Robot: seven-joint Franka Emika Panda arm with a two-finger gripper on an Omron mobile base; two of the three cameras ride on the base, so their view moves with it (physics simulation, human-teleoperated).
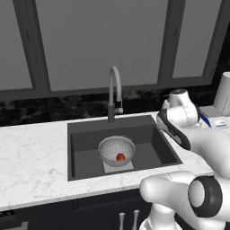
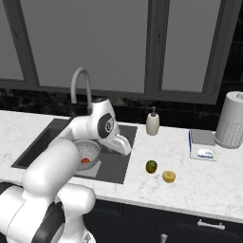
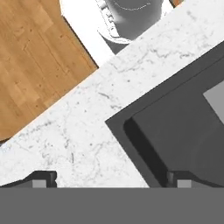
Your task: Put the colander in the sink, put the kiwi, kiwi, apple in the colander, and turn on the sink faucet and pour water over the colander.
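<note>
Above the sink [image 3: 175, 127] corner and marble counter [image 3: 87, 144], gripper [image 3: 111, 179] jaws spread fully wide, empty, touching nothing.

No words or numbers to read

The small box [image 2: 203, 144] on the desk [image 2: 190, 185], near the right by the tall white roll [image 2: 232, 121], has a blue and white label on its front, but the marks on it are too small and blurry to read. The cream soap bottle [image 2: 153, 122] by the sink [image 2: 118, 163] has no writing that can be made out.
</note>
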